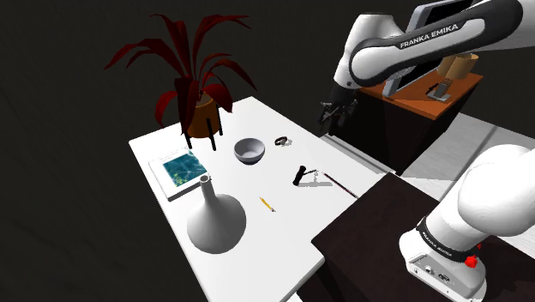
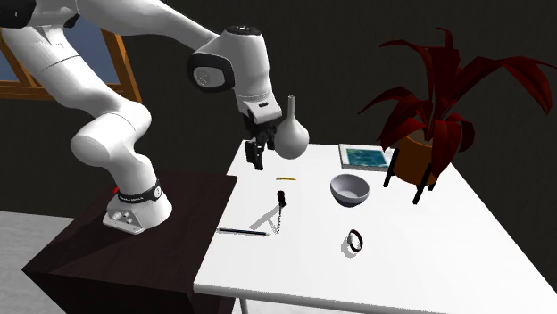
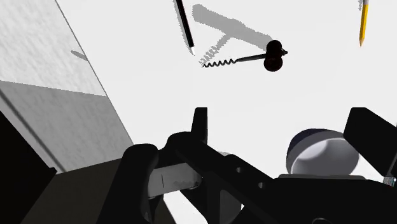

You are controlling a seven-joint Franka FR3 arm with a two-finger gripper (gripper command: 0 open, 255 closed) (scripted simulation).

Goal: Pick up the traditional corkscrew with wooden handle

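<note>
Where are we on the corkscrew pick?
Done: nothing yet. The dark-handled corkscrew lies flat on the white table, untouched.
In hand: the approach. The gripper hangs open above the table, apart from the corkscrew and holding nothing.
Left: line up over the corkscrew, descend, close on it and lift.

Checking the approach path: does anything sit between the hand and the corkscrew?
Nothing visible does. The open hand hovers above bare tabletop, with the corkscrew lying apart from it. A black pen lies just beyond its spiral tip.
</note>
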